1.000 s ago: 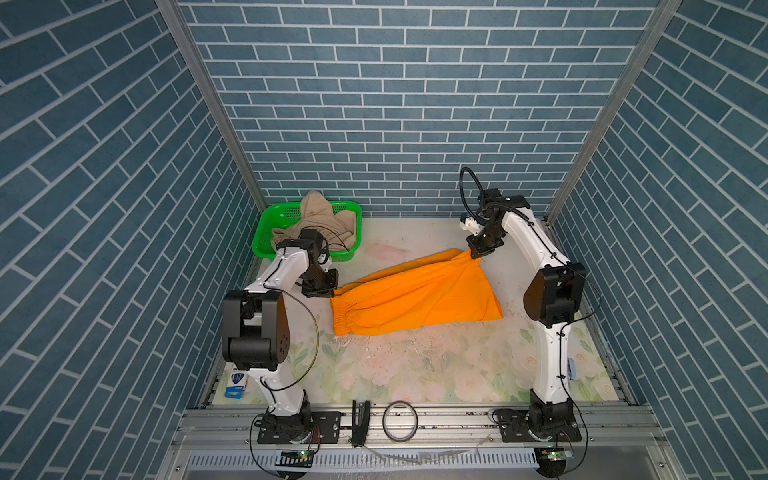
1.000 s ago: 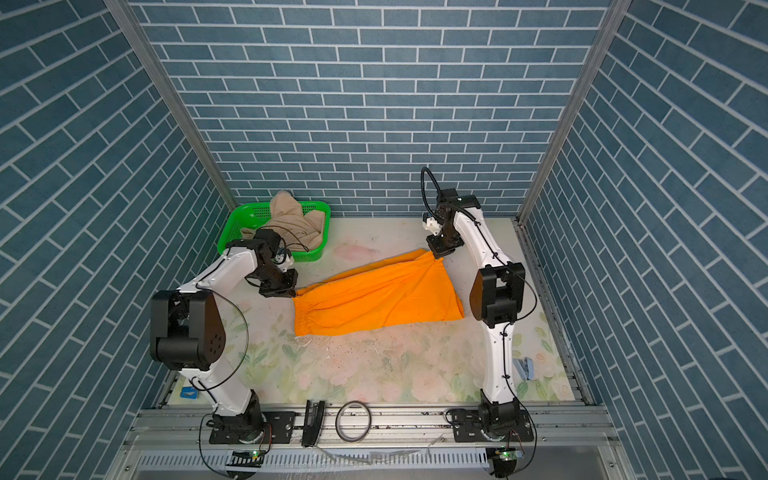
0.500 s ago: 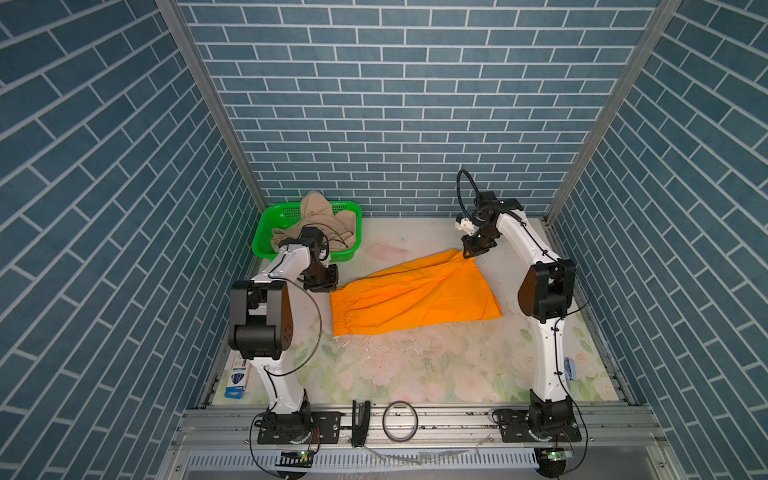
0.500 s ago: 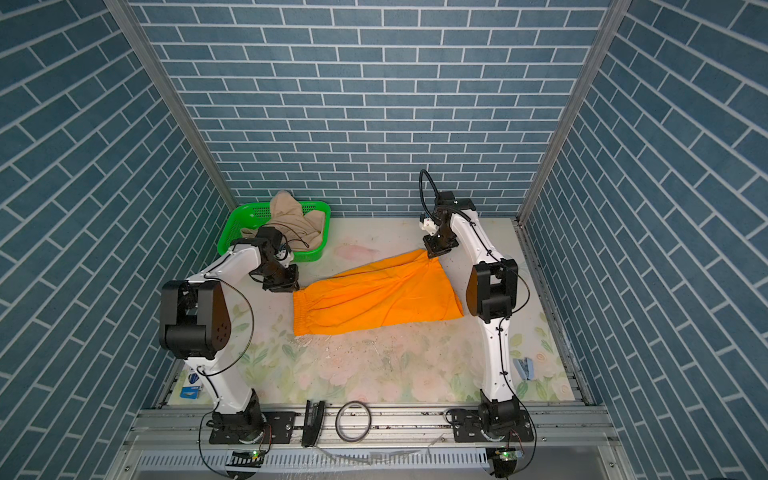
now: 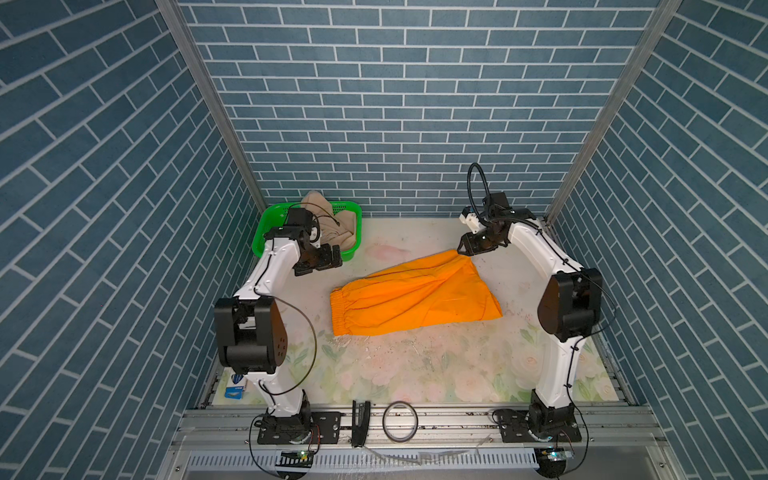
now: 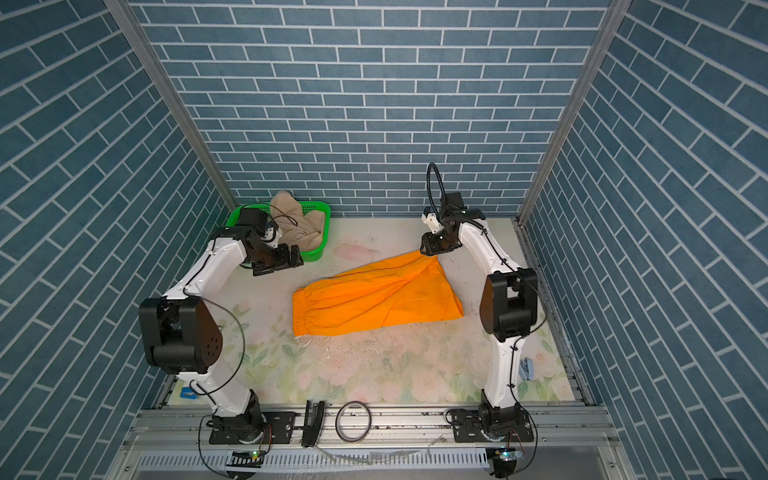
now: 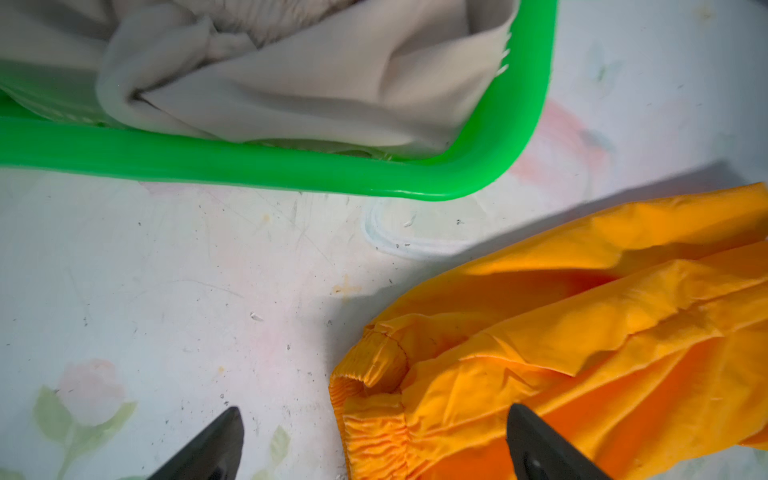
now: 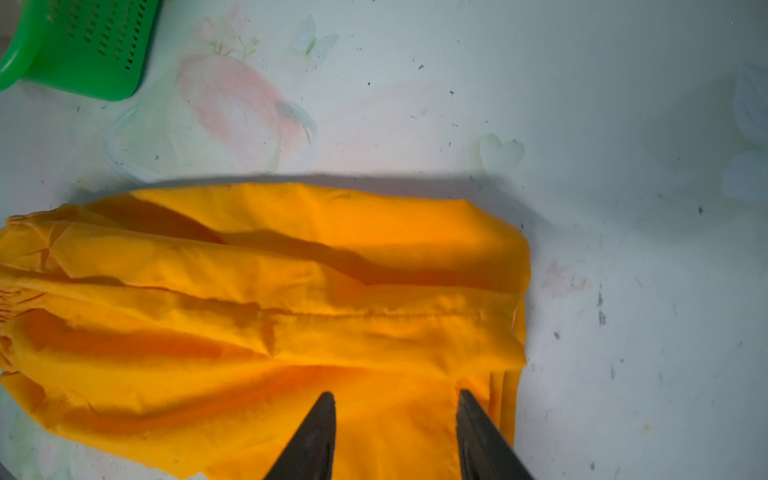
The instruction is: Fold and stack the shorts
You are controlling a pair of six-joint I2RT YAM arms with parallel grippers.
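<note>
The orange shorts (image 5: 415, 297) (image 6: 374, 299) lie folded lengthwise on the flowered table, with the gathered waistband toward the left. The beige shorts (image 5: 332, 226) (image 6: 299, 226) sit crumpled in the green basket (image 5: 262, 237) (image 6: 313, 253) at the back left. My left gripper (image 5: 322, 266) (image 7: 374, 409) is open just in front of the basket, a little off the waistband corner (image 7: 374, 365), holding nothing. My right gripper (image 5: 463, 249) (image 8: 395, 395) hovers over the far right corner of the orange shorts (image 8: 291, 311). Its jaws stand apart and the cloth lies loose beneath them.
The basket rim (image 7: 249, 166) is close beside the left gripper. A black tool (image 5: 360, 419) and a dark ring (image 5: 400, 420) lie on the front rail. Small blue packets (image 5: 237, 384) sit at the front left. A blue clip (image 6: 528, 368) lies by the right arm's base.
Both grippers went from shut to open and let go of the orange shorts. The left gripper drew back from the waistband toward the basket. The cloth settled in loose folds.
</note>
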